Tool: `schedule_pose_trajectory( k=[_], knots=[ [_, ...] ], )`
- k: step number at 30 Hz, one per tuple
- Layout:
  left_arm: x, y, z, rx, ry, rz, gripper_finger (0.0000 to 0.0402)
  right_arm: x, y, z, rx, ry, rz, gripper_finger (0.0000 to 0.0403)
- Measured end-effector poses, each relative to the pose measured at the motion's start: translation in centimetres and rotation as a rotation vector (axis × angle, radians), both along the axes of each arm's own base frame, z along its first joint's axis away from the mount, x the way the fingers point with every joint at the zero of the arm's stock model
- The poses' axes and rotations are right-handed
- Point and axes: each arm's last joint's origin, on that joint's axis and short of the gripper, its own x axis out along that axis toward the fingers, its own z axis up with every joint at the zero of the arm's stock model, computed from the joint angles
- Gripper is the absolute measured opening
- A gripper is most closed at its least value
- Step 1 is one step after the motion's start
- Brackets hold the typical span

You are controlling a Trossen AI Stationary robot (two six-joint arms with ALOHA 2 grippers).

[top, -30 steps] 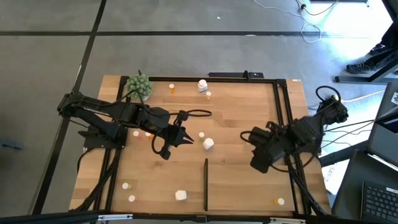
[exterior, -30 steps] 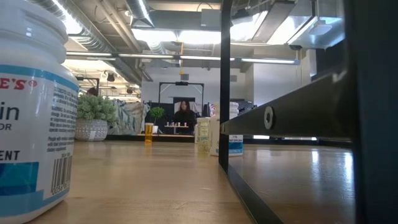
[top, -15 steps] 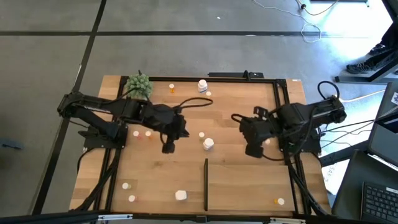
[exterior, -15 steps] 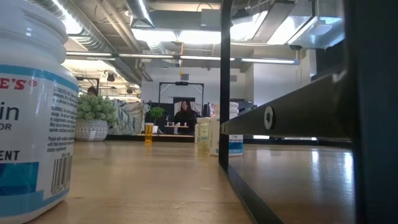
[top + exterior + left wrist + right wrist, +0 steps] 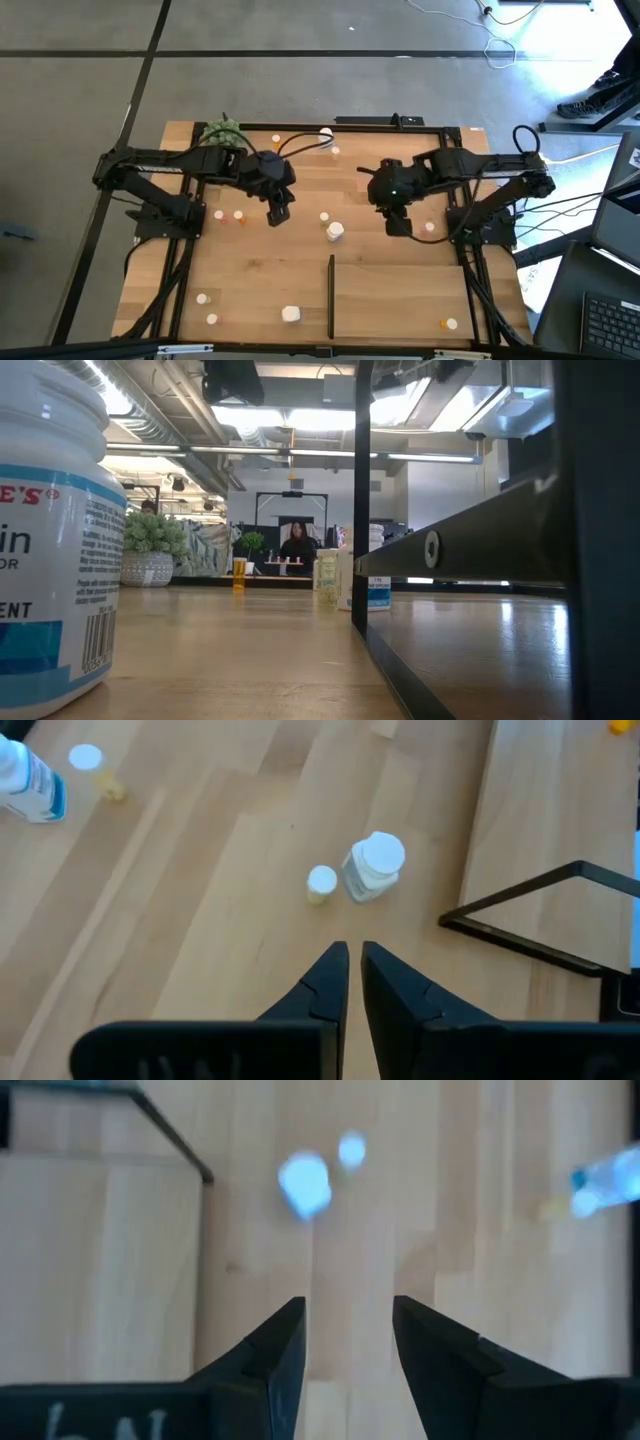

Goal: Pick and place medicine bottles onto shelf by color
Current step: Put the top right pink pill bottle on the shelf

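High view: both arms reach in over the middle of the table. Left gripper (image 5: pixel 279 214) hangs above bare wood, left of a chunky white bottle (image 5: pixel 334 232) and a small white-capped bottle (image 5: pixel 324 216) just beside it. Its fingers are pressed almost together, nothing between them (left wrist view shows only a thin slit). Right gripper (image 5: pixel 396 226) hovers to the right of that same pair, jaws spread, empty.

Shelf (image 5: pixel 400 300) lies at the near right of the table, black strip along its left side; one orange bottle (image 5: pixel 449 323) stands on it near the corner.

Other bottles are scattered: two small ones by the left arm's base (image 5: pixel 229 215), three white ones along the near left edge (image 5: pixel 290 314), a few at the far edge beside the green plant ball (image 5: pixel 224 131).

Low view: a big white labelled bottle (image 5: pixel 45 540) fills the left foreground; a person (image 5: pixel 297 540) is in the room far behind.
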Motion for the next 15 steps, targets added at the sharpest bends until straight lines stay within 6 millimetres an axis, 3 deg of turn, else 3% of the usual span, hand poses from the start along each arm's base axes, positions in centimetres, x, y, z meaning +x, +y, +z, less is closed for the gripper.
schedule_pose_trajectory(
  k=[6,15],
  knots=[
    [-0.1,0.0,-0.1,-0.001,0.013,0.001,0.0028,-2.7,-1.2,-2.0,0.025,0.208,-0.086,0.0154],
    [-0.1,0.0,-0.1,-0.001,0.016,0.001,0.0028,-8.3,-1.9,-3.2,0.132,0.138,-0.290,0.0154]
  ],
)
